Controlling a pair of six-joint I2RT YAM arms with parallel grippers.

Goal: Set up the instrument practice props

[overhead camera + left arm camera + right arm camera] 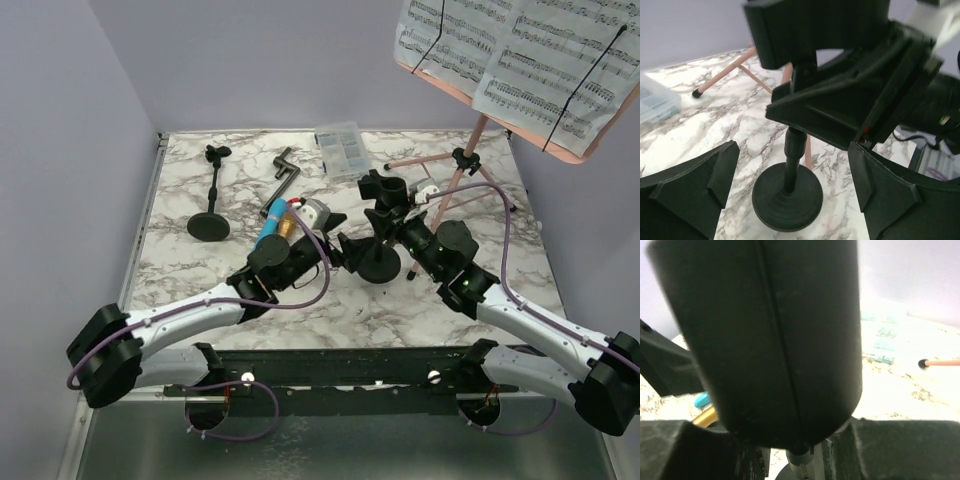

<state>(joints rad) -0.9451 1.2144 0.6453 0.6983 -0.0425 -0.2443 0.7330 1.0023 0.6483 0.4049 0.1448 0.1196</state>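
Observation:
A black pole with a round base (378, 264) stands at the table's middle, a black clip holder (385, 188) on its top. My right gripper (397, 228) is shut on its shaft below the clip; in the right wrist view (801, 452) the clip (770, 340) fills the frame. My left gripper (338, 250) is open, its fingers near the upper part of the pole without touching. The blue microphone (268, 238) and the gold microphone (290, 224) lie under my left arm. A second black pole (209, 224) is at the left. The pink rack (470, 85) with white music pages (520, 50) stands on rose-gold legs (440, 158).
A small clear plastic box (340, 148) lies at the back centre. A black angled piece (284, 166) lies to its left. A rose-gold tripod leg (722, 75) with a black foot runs behind the pole in the left wrist view. Walls close the left, back and right.

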